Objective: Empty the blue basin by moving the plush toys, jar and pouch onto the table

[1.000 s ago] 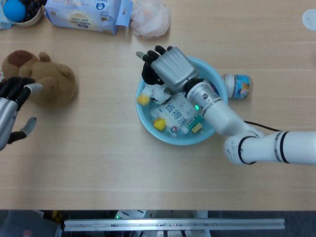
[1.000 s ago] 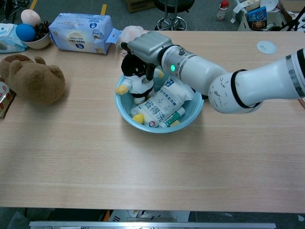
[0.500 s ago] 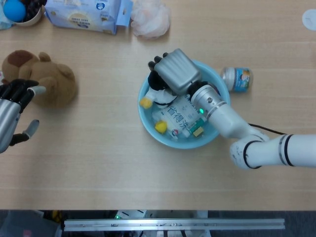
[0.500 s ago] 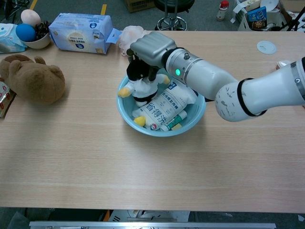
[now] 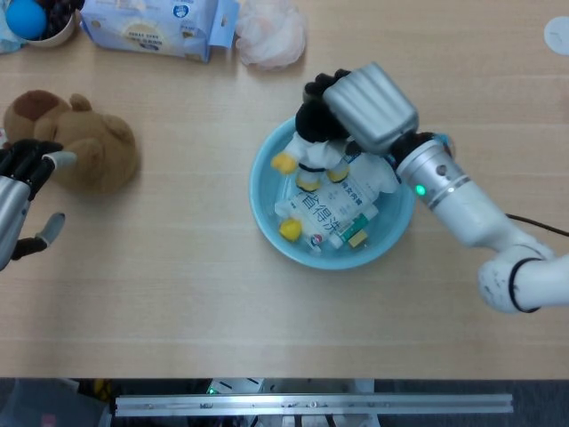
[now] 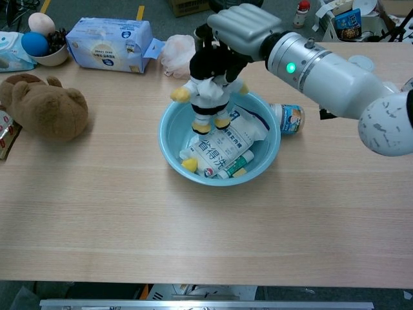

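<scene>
Whereas a second ago the penguin plush (image 6: 210, 81) sat low inside the blue basin (image 6: 173, 145), the right hand (image 6: 242, 26) now grasps it by the head and has lifted it above the rim, feet dangling. The pouch (image 6: 221, 143) and a few smaller things remain inside. Toward the right edge, the jar (image 6: 290, 119) lies beside the basin; the brown bear (image 5: 76, 140) rests near the left edge, by the released left hand (image 5: 20, 196).
</scene>
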Controlling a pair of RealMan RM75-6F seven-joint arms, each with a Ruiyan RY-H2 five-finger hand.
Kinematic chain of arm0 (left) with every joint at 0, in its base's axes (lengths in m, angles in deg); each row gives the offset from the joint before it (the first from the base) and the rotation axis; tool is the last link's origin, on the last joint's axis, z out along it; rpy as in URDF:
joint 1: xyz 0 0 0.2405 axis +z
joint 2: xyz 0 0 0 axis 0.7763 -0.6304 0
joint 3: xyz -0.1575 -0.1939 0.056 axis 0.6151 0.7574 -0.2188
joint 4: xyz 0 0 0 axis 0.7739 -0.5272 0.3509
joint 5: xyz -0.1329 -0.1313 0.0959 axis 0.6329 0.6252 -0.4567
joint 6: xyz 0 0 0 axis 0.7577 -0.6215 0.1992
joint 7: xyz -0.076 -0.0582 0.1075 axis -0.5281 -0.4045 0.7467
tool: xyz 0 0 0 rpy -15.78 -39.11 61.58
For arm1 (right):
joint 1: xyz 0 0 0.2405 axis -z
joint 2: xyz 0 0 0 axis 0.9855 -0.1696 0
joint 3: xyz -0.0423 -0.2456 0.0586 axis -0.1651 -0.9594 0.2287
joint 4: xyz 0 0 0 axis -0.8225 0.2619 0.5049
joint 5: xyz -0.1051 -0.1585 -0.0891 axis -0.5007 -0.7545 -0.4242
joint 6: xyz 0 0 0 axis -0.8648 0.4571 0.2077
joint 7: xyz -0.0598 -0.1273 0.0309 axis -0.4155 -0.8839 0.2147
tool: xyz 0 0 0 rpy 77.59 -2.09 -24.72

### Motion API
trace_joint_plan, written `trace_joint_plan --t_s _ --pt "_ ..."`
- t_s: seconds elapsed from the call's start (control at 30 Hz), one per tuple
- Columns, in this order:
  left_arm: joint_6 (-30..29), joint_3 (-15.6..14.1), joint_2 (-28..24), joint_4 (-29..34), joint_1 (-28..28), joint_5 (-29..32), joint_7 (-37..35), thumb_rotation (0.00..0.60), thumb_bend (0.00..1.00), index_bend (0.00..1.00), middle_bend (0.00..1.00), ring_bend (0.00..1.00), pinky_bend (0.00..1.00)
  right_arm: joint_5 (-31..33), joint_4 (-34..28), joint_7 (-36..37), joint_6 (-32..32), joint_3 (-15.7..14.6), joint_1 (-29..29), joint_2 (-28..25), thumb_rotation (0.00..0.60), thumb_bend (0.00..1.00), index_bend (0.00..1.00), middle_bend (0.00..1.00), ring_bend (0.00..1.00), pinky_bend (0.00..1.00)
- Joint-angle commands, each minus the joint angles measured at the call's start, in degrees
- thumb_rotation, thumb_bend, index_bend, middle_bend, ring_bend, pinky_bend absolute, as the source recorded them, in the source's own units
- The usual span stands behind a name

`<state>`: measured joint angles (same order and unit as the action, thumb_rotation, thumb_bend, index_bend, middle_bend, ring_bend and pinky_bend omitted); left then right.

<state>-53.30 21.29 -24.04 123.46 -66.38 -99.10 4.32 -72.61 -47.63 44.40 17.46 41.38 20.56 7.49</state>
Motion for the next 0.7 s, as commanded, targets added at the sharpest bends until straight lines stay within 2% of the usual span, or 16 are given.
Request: trace_joint_plan --t_s 0.03,0.17,0.3,0.43,0.7 --pt "0.3 0.0 -0.1 -0.2 0.0 0.1 -0.2 0.600 0.33 0.22 0.20 0.16 0.25 -2.8 -6.2 3.1 2.0 -0.3 4.1 -8.0 0.600 0.39 0.69 0.57 0.61 0.83" --pt "0.8 -0.2 -0.3 -0.3 -0.1 0.0 -0.4 0.600 0.33 0.22 0.20 0.16 0.25 -4.1 -7.3 3.4 3.6 -1.8 7.0 -12.3 0.600 0.39 0.69 0.57 0.61 0.83" --pt "0.6 -0.3 -0.3 -0.3 0.1 -0.4 -0.4 0.600 0.33 0.22 0.20 0.16 0.25 -4.1 -5.4 5.0 4.2 -2.8 9.7 -14.8 0.600 0.39 0.69 0.57 0.61 0.83" --pt "0.7 -0.4 -0.3 -0.3 0.1 -0.7 -0.5 0.600 0.33 0.22 0.20 0.16 0.25 -4.0 -3.2 5.6 4.4 -3.2 11.0 -15.4 0.600 0.39 0.69 0.57 0.61 0.83" --pt "1.8 -0.5 -0.2 -0.2 -0.2 -0.3 0.0 0.600 0.33 0.22 0.20 0.16 0.25 -0.7 7.1 7.0 1.0 -3.9 13.1 -12.8 0.600 0.38 0.69 0.57 0.60 0.83"
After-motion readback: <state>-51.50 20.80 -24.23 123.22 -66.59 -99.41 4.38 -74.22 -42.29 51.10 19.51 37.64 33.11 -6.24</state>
